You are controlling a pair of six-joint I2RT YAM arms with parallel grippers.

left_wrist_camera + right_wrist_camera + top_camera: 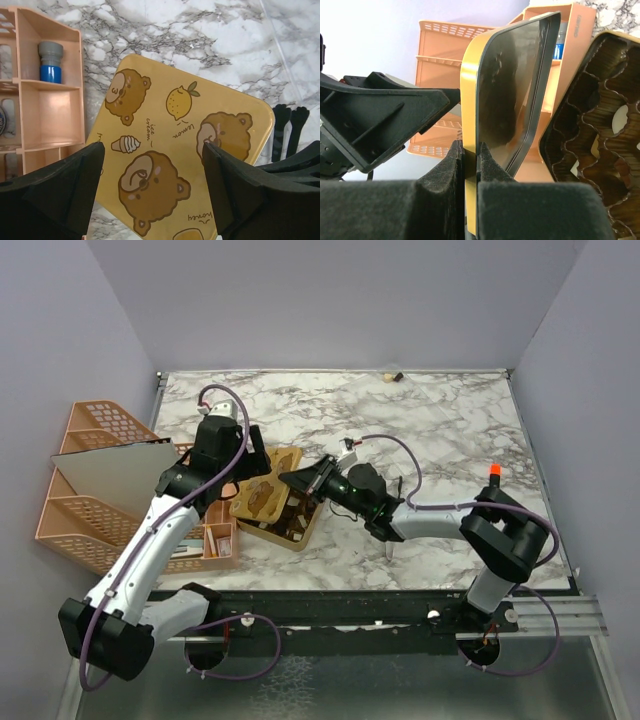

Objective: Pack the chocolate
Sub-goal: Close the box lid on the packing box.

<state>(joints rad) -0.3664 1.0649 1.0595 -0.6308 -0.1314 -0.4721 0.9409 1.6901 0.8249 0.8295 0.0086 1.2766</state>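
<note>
Right hand [470,152] pinches the yellow lid [512,85] by its edge, held up off the tray [600,47] whose compartments hold the chocolate [620,119]; left hand [152,146] hangs open over the lid, probably to regrasp it.

The lid [165,150] is showing a smooth, glossy yellow face with printed bears, while its inner side is looking like dark metal, dimly mirroring what faces it. The tray [600,130] is gleaming like thin moulded golden-brown plastic, its cups ridged and shiny. The peach organizer [50,120] is looking like plain matt plastic. The bench [450,430] is presenting a smooth, white, marble-patterned top with grey veins and a soft sheen. The left end effector [152,145] and the right end effector [470,165] are looking matt black and faintly grainy.
</note>
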